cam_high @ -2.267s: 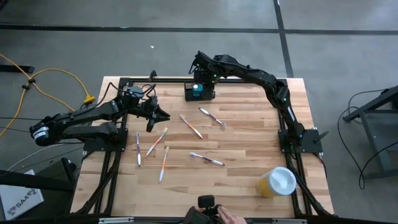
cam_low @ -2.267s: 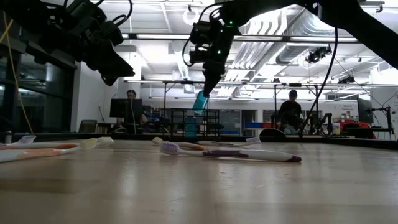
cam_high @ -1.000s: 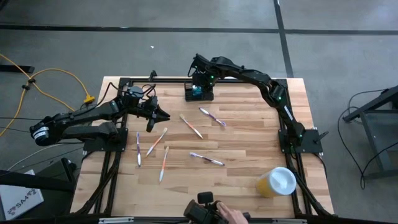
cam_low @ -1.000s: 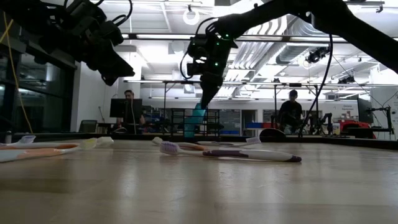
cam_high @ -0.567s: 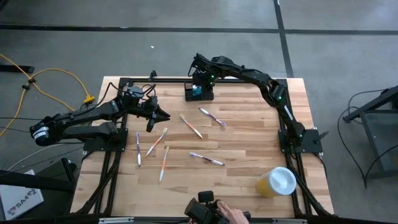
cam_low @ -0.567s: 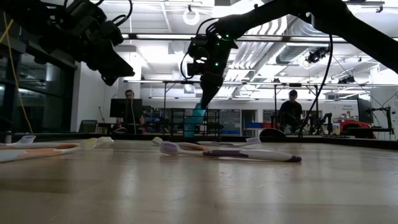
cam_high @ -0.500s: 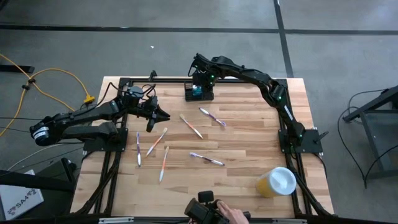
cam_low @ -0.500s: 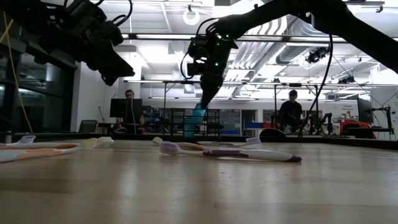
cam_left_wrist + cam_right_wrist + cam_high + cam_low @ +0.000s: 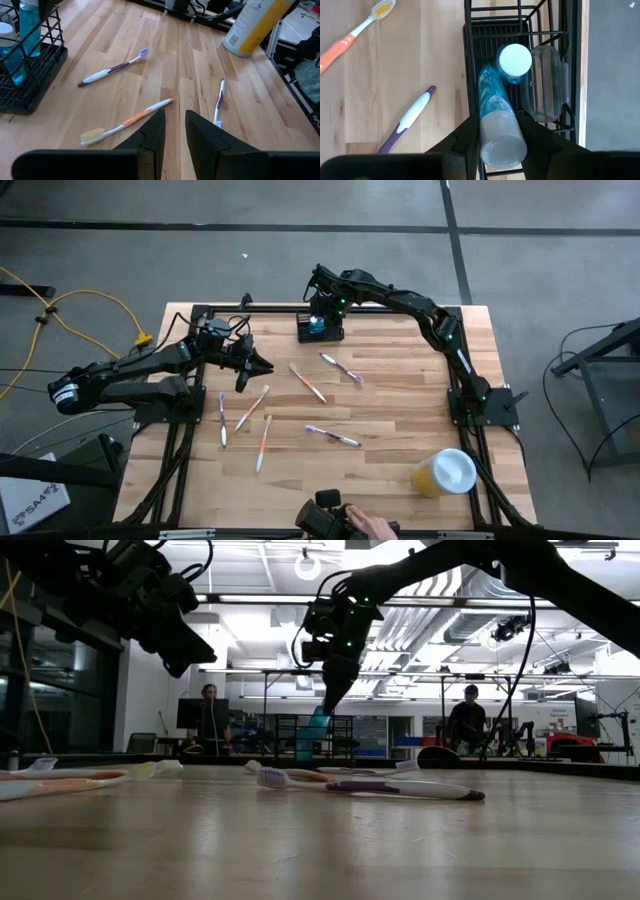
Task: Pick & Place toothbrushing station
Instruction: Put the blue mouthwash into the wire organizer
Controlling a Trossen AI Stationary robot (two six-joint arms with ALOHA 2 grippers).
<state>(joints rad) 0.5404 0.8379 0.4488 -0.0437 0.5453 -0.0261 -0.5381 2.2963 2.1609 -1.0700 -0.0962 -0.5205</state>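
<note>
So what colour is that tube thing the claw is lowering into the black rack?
Translucent blue tube, frosted toward the near end; clearest in the right wrist view.

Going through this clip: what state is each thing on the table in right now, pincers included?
Caddy: upright at the table's far edge, partly filled.
Blue tube: gripped, lowered into the caddy.
Right pincer: closed on the blue tube.
Left pincer: open, empty, above the table.
Six toothbrushes: lying flat, loose.
Yellow cup: standing, lid on.

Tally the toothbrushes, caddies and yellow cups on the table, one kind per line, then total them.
Toothbrushes: 6
Caddy: 1
Yellow cup: 1
Total: 8
</note>
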